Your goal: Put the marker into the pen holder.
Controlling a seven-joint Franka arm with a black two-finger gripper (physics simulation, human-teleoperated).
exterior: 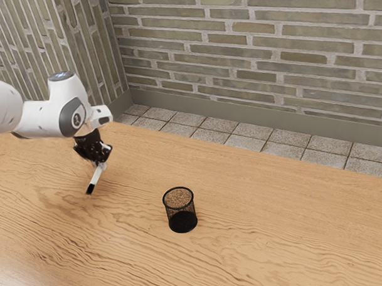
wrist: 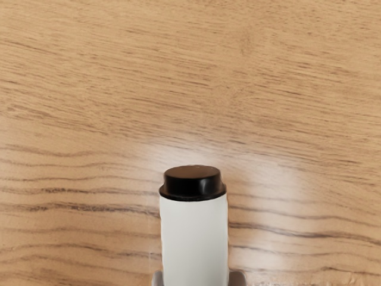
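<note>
The black gripper [exterior: 100,164] hangs above the table at the exterior view's left, shut on the white marker [exterior: 97,176]. The marker slants down from the fingertips, its black end lowest. In the wrist view the marker [wrist: 194,241] stands between the two grey fingertips, which touch it from both sides, with its black end pointing away from the hand. The pen holder [exterior: 181,209], a black mesh cup, stands upright on the table, apart from the gripper and toward the exterior view's right.
The wooden table [exterior: 269,222] spreads under the arm and the cup. Beyond its far edge lie a tiled floor [exterior: 247,142] and a brick wall [exterior: 250,53].
</note>
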